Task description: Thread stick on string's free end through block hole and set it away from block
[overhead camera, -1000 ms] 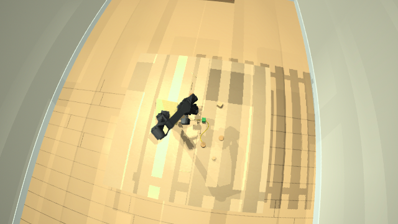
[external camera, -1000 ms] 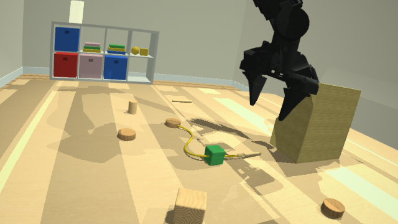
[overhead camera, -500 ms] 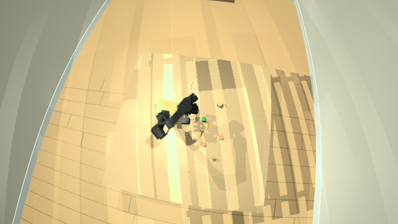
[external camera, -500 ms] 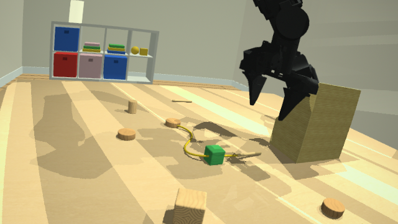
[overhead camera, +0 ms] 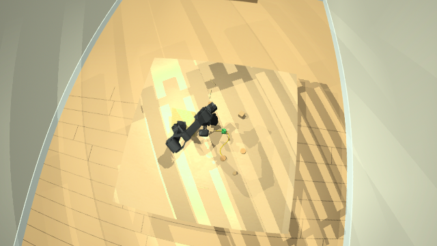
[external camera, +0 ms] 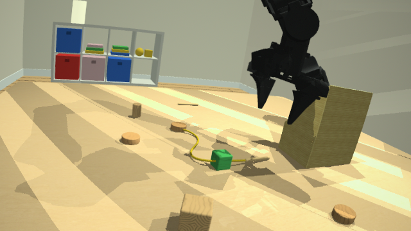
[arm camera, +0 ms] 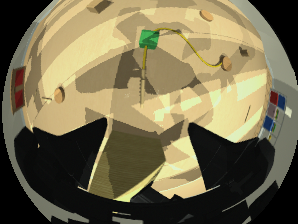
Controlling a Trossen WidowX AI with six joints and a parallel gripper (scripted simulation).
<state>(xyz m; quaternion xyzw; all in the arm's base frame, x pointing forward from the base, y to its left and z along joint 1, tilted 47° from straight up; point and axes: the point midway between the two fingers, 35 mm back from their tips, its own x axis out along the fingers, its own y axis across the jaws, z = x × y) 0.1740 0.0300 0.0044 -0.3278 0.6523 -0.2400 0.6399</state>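
The green block (overhead camera: pixel 224 131) (external camera: pixel 221 160) (arm camera: pixel 149 39) sits on the table with the yellow string (external camera: pixel 198 140) (arm camera: pixel 192 46) running through it. On one side the string curves to the round button (overhead camera: pixel 222 158) (external camera: pixel 178 126) (arm camera: pixel 226 63). On the other side a short length of string leads straight to the stick (external camera: pixel 258 159) (arm camera: pixel 142 95), which lies on the table a little away from the block. My gripper (external camera: pixel 275 115) (arm camera: pixel 148 124) is wide open and empty, above the table beyond the stick's free end, touching neither stick nor string. The hole's openings are too small to make out.
A tall wooden box (external camera: pixel 337 128) (arm camera: pixel 130 160) stands close beside my gripper. A wooden cube (overhead camera: pixel 242 114) (external camera: pixel 196 212), an upright peg (overhead camera: pixel 235 173) (external camera: pixel 137 110), a loose disc (overhead camera: pixel 242 151) (external camera: pixel 130 138), another disc (external camera: pixel 343 213) (arm camera: pixel 59 94) and a loose stick (external camera: pixel 188 104) (arm camera: pixel 248 114) lie around.
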